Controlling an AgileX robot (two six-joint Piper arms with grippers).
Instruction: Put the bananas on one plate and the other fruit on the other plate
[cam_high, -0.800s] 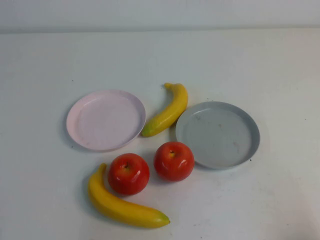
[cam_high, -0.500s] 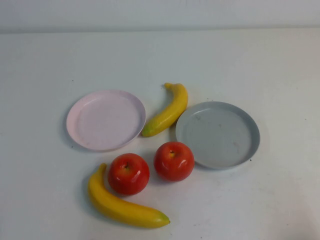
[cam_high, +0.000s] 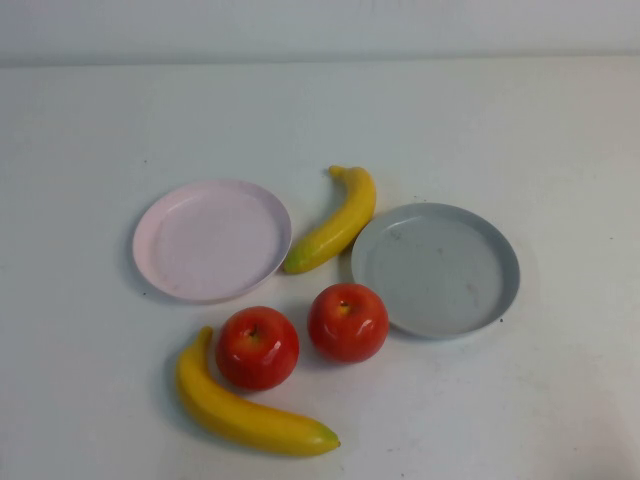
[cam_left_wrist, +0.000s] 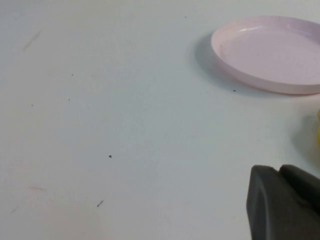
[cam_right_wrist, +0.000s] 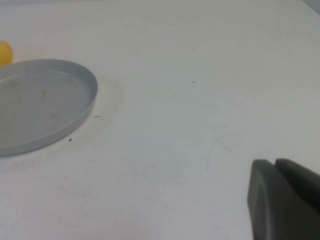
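Observation:
In the high view the pink plate (cam_high: 212, 240) lies at the left and the grey plate (cam_high: 436, 270) at the right, both empty. One banana (cam_high: 335, 222) lies between them. The longer banana (cam_high: 245, 410) lies near the front edge. Two red apples (cam_high: 257, 347) (cam_high: 347, 321) sit side by side in front of the plates. Neither arm shows in the high view. My left gripper (cam_left_wrist: 277, 170) is shut and empty over bare table, well short of the pink plate (cam_left_wrist: 272, 52). My right gripper (cam_right_wrist: 274, 162) is shut and empty, off to the side of the grey plate (cam_right_wrist: 40, 105).
The white table (cam_high: 320, 120) runs back to a pale wall. A sliver of yellow banana shows at the edge of the left wrist view (cam_left_wrist: 318, 131) and of the right wrist view (cam_right_wrist: 4, 52).

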